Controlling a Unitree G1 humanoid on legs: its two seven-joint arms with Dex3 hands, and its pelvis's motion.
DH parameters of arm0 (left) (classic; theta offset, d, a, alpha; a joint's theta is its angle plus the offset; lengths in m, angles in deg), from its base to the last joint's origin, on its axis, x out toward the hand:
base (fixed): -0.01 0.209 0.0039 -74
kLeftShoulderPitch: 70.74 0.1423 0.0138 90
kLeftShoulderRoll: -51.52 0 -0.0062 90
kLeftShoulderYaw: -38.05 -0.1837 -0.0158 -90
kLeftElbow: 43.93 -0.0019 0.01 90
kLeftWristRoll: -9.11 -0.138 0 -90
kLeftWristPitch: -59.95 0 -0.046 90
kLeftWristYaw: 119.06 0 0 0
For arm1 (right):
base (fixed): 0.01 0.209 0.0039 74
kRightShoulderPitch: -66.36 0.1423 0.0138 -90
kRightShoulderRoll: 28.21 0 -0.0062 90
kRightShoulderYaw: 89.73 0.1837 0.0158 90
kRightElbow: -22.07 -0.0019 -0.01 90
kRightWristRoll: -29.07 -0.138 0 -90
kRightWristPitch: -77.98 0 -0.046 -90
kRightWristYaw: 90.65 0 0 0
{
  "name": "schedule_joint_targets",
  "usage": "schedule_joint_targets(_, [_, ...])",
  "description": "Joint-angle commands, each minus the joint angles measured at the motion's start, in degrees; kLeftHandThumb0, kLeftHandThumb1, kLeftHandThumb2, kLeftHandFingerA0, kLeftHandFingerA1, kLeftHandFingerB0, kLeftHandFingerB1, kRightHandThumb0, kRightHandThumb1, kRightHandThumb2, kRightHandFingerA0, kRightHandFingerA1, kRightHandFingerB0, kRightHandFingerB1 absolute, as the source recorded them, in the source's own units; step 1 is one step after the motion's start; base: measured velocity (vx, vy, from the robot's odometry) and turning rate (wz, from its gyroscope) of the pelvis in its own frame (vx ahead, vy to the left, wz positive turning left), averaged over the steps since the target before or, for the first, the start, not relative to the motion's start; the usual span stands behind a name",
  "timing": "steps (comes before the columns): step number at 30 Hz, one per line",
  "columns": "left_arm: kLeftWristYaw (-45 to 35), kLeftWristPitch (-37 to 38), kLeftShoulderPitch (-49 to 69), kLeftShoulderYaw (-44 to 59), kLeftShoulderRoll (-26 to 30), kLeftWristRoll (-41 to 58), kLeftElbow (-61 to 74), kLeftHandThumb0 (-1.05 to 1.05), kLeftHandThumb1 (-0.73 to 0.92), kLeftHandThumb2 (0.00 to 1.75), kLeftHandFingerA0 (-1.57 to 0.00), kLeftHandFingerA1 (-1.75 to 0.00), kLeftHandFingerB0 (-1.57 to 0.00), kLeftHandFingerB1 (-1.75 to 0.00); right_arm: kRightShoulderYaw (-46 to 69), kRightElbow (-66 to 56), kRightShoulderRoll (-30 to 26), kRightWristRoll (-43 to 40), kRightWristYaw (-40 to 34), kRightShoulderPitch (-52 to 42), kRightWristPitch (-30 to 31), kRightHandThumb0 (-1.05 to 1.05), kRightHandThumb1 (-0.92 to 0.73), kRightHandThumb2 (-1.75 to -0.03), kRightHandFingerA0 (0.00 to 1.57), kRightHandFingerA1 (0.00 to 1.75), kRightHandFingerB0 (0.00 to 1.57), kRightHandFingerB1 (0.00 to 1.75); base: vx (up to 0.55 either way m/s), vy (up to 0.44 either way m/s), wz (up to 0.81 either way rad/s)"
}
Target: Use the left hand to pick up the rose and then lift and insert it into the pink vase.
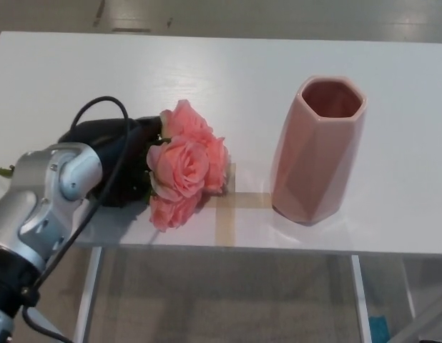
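**Rose stems being covered by left hand**

Pink fabric rose bunch is lying on the white table, left of the faceted pink ceramic vase. Black left hand is being laid over the stems; finger closure cannot be told. Probably light, floppy; stems are judged the best hold, blooms being crushable.

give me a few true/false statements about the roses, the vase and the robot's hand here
1. The pink vase stands upright on the white table. True.
2. The rose bunch is already in the vase. False: it lies on the table, left of the vase.
3. The left hand is at the stem end of the bunch. True.
4. The right hand is above the vase. False: it is not in view.
5. The vase lies on its side. False: it is upright, mouth open upward.
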Motion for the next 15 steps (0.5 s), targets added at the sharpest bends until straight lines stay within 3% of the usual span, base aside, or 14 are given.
schedule_joint_targets(1, [-0.1, -0.8, -0.1, -0.3, -1.3, -1.7, 0.2, -0.22, 0.48, 0.73, 0.0, -0.04, 0.0, -0.17, 0.2, 0.2, -0.4, -0.5, 0.2, 0.1, 0.6, -0.22, -0.54, -0.55, 0.72, 0.52, 0.6, 0.46, 0.0, 0.0, 0.0])
schedule_joint_targets(8, [0.8, -1.1, 0.6, -0.4, -2.3, -2.5, -0.8, -0.25, 0.47, 0.71, 0.0, -0.04, 0.0, -0.17, 0.4, 0.2, -0.4, -0.6, 0.4, 0.5, 0.7, -0.22, -0.54, -0.55, 0.72, 0.52, 0.58, 0.46, 0.0, 0.0, 0.0])
schedule_joint_targets(9, [0.7, -1.4, 0.5, -0.5, -2.6, -2.8, -1.0, -0.25, 0.54, 0.56, 0.0, -0.07, 0.0, -0.16, 0.5, 0.2, -0.4, -0.7, 0.5, 0.5, 0.7, -0.22, -0.54, -0.55, 0.72, 0.52, 0.58, 0.46, 0.0, 0.0, 0.0])
schedule_joint_targets(10, [0.6, -1.9, 0.2, -0.8, -2.9, -3.2, -1.5, -0.3, 0.45, 0.72, 0.0, -0.14, 0.0, -0.18, 0.5, 0.3, -0.4, -0.7, 0.6, 0.5, 0.7, -0.22, -0.54, -0.55, 0.72, 0.52, 0.58, 0.46, 0.0, 0.0, 0.0])
schedule_joint_targets(13, [0.4, -2.5, -0.7, -1.7, -3.2, -4.3, -3.0, -0.28, 0.53, 0.58, -0.06, -0.24, 0.0, -0.2, 0.6, 0.3, -0.4, -0.8, 0.7, 0.6, 0.8, -0.28, -0.49, -0.67, 0.69, 0.58, 0.57, 0.53, 0.0, 0.0, 0.0])
schedule_joint_targets(15, [-1.1, -3.5, -1.7, -3.0, -3.7, -5.2, -4.3, -0.28, 0.62, 0.59, -0.74, -0.57, -0.25, -0.3, 0.7, 0.3, -0.5, -0.8, 0.8, 0.6, 0.8, -0.28, -0.49, -0.67, 0.69, 0.58, 0.57, 0.53, 0.0, 0.0, 0.0])
